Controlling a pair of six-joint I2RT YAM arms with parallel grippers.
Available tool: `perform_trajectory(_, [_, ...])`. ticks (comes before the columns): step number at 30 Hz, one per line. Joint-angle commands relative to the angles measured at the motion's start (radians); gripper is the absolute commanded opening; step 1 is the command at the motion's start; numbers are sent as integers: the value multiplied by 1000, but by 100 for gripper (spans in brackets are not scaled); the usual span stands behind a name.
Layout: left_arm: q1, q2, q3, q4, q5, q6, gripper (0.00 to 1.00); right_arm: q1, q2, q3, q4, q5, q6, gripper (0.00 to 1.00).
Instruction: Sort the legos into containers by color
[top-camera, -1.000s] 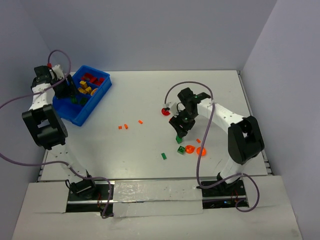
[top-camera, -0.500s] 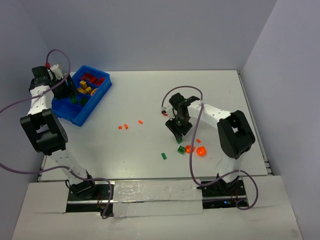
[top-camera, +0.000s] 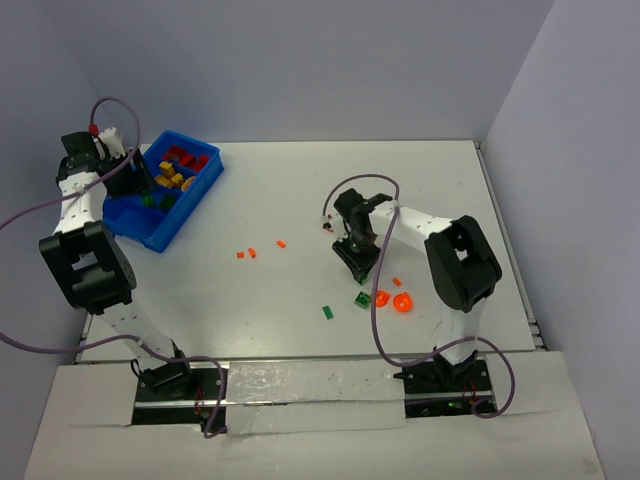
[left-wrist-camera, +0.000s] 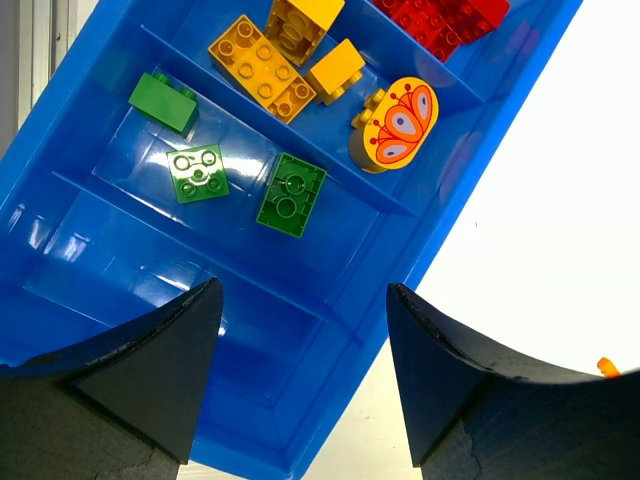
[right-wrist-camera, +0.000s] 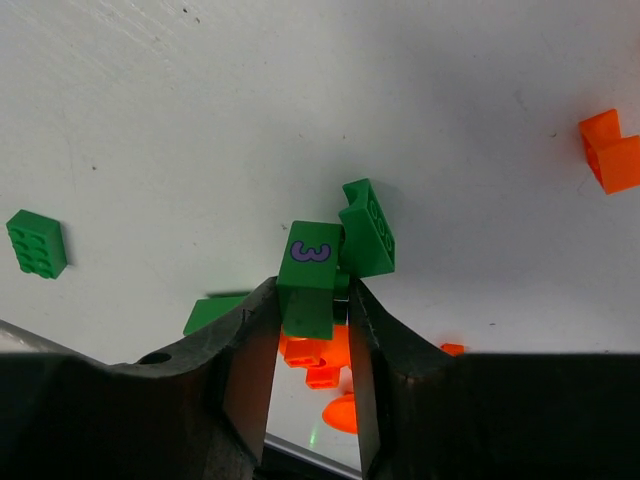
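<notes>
Blue rectangular plastic bin (left-wrist-camera: 120, 262), sorted by colour.
Green plastic bricks (left-wrist-camera: 291, 194), yellow bricks (left-wrist-camera: 262, 68), red bricks (left-wrist-camera: 440, 15) in separate compartments; left pincer (left-wrist-camera: 300, 300) spread wide, empty; right pincer (right-wrist-camera: 312, 300) clamping green numbered brick (right-wrist-camera: 308, 270).

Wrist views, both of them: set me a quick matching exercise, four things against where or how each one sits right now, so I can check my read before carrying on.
Things:
1. green brick marked 3
2. butterfly piece
3. red bricks
4. left hand

Places or states:
A. open, above the blue bin
B. sharing a compartment with the yellow bricks
C. pinched in the right hand
D. in the bin's end compartment, beyond the yellow ones

Pairs: 1-C, 2-B, 3-D, 4-A.
</notes>
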Motion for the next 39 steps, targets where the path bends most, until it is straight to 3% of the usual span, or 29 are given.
perform_trajectory(1, [-2, -41, 16, 27, 9, 1, 76, 10, 4, 29, 19, -2, -4, 37])
perform_trajectory(8, [-1, -31, 69, 4, 107, 5, 75, -25, -91, 70, 26, -100, -148, 21])
perform_trajectory(12, [-2, -49, 79, 4, 262, 2, 76, -68, -112, 151, 23, -196, -203, 13])
perform_trajectory(14, [-11, -60, 78, 7, 497, -15, 76, -98, -106, 252, 22, -289, -211, 8])
perform_trajectory(19, [-99, -78, 69, -43, 725, -66, 76, -99, -103, 377, 130, -418, -126, 0])
perform_trajectory(25, [-272, -184, -55, 93, 866, -111, 77, -83, -13, 578, 299, -567, 72, 0])
perform_trajectory(29, [-358, -240, -96, 158, 839, -52, 78, -79, 110, 777, 294, -674, 213, 0])
perform_trajectory(31, [-382, -265, -105, 188, 804, -42, 79, -79, 128, 774, 328, -698, 287, 0])
perform_trajectory(34, [-439, -346, -174, 289, 627, 51, 80, -77, 132, 743, 409, -748, 394, 0])
perform_trajectory(39, [-508, -519, -373, 570, 486, 229, 88, -75, 137, 704, 472, -823, 509, 0])
